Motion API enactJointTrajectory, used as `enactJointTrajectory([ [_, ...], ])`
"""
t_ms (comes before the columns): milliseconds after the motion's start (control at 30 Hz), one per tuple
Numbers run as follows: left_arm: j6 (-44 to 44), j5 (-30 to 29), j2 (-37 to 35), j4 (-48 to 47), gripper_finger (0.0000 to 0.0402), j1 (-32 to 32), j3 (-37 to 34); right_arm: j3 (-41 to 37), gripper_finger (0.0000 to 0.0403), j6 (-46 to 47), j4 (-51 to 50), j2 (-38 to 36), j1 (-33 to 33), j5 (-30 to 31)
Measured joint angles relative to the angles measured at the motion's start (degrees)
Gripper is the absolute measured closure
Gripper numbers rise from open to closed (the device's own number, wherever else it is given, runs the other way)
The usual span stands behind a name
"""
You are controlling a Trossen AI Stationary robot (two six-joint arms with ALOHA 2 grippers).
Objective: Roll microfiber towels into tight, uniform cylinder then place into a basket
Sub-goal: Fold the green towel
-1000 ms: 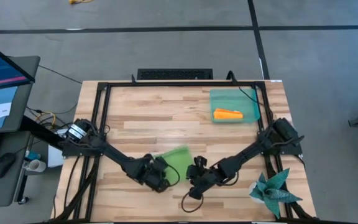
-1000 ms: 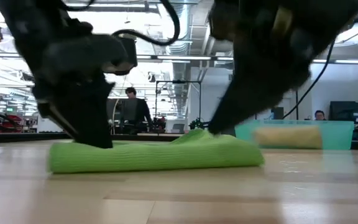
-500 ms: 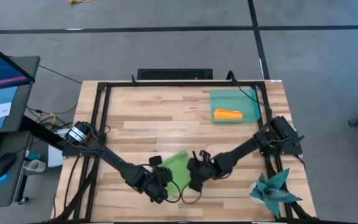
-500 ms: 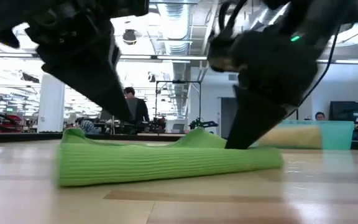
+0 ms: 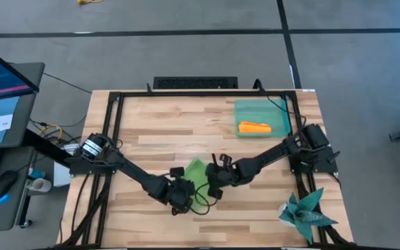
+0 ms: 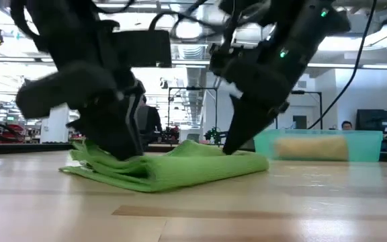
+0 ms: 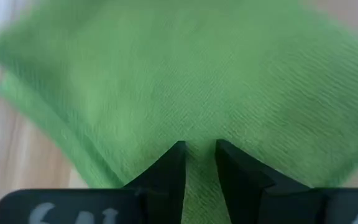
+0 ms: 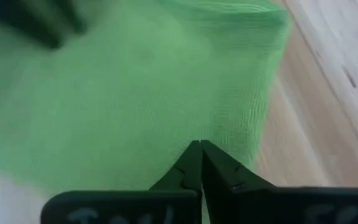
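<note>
The lime green towel point(image 5: 196, 172) lies folded in several layers on the table's near middle; it also shows in the low view point(image 6: 173, 168). My left gripper point(image 5: 182, 196) is part open over its near left part, and my right gripper point(image 5: 212, 182) is shut at its right end. The orange towel point(image 5: 254, 128) lies rolled in the teal basket point(image 5: 278, 111) at the far right; the roll also shows in the low view point(image 6: 311, 148). My left gripper holds its two fingers apart over the green cloth point(image 7: 199, 163), slanting down from the near left. The cloth lies on the table with stacked layer edges point(image 6: 106, 171) beside the fingers. My right gripper's fingers point(image 8: 211, 167) are closed together on the towel's top surface point(image 8: 197, 134) near its right end, slanting down from the right. Whether a layer sits between them, I cannot tell. The towel rests on the table.
A dark teal spiky star-shaped plant stands at the near right corner. A black frame point(image 5: 113, 125) runs around the tabletop. Bare wood lies between the towel and the basket. People show in the room behind point(image 6: 345, 125).
My right gripper has gone toward the far edge and a little left. My left gripper dipped toward the near edge, then came back and a little right. The green towel has been drawn in from a long flat band to a shorter, thicker stack with layered edges at its left.
</note>
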Motion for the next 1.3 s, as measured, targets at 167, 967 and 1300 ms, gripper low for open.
enactJointTrajectory([
  [167, -1.3, 0.0, 0.0, -0.5, 0.032, 0.0, -0.4, 0.0, 0.0378, 2.8, -0.9, -3.2, 3.4, 1.5],
  [967, -11.9, 4.4, -0.3, 5.4, 0.032, -3.1, -0.4, 0.1, 0.0386, 2.3, -1.7, 2.6, 2.9, 5.9],
  [1300, -7.9, 3.2, -0.3, 5.2, 0.032, -0.9, -0.4, 0.0, 0.0384, -2.9, -3.9, -1.2, 3.4, 9.6],
])
